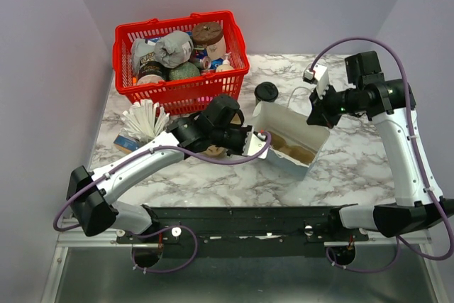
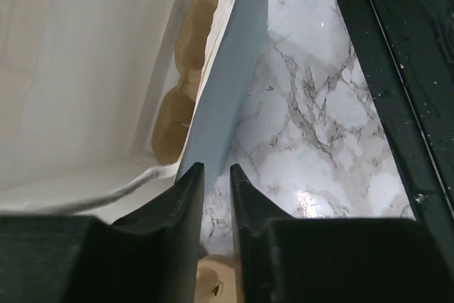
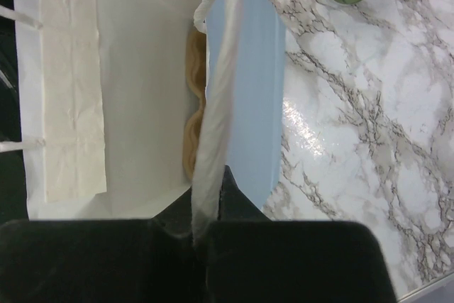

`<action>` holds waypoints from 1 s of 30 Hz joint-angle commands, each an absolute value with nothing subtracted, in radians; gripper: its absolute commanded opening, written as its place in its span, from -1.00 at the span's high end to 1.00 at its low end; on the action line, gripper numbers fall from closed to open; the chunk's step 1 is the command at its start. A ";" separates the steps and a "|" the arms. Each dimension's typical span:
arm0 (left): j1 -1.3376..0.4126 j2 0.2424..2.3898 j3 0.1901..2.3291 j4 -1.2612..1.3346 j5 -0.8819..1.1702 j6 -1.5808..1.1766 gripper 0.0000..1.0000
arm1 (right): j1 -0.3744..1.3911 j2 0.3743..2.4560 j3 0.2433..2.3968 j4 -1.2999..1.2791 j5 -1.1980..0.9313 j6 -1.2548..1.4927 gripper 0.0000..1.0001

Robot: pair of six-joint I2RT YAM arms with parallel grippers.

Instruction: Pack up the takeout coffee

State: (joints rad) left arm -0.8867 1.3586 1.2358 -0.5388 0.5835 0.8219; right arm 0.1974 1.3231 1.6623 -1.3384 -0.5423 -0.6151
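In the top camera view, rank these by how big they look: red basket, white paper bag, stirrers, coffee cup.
Largest to smallest:
red basket
white paper bag
stirrers
coffee cup
The fanned stirrers only modestly outsize the cup.

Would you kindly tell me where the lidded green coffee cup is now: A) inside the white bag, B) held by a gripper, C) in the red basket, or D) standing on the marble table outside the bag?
D: the coffee cup stands on the table, outside the white bag.
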 commanded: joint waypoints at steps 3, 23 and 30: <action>-0.838 1.269 1.148 -0.578 0.512 0.856 0.47 | 0.227 1.286 1.674 -1.385 -0.500 -0.650 0.99; -0.773 0.931 0.827 -0.443 0.345 0.672 -0.60 | 0.551 1.035 1.385 -1.243 -0.290 -0.701 0.99; -0.773 0.960 0.873 -0.394 0.337 0.663 -0.62 | 0.549 1.046 1.401 -1.177 -0.195 -0.712 0.99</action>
State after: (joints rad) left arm -0.7723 0.9390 0.8330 -0.4503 0.3588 0.6865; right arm 0.5442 1.0340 1.3899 -1.2228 -0.2859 -0.6888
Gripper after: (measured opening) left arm 0.808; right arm 0.024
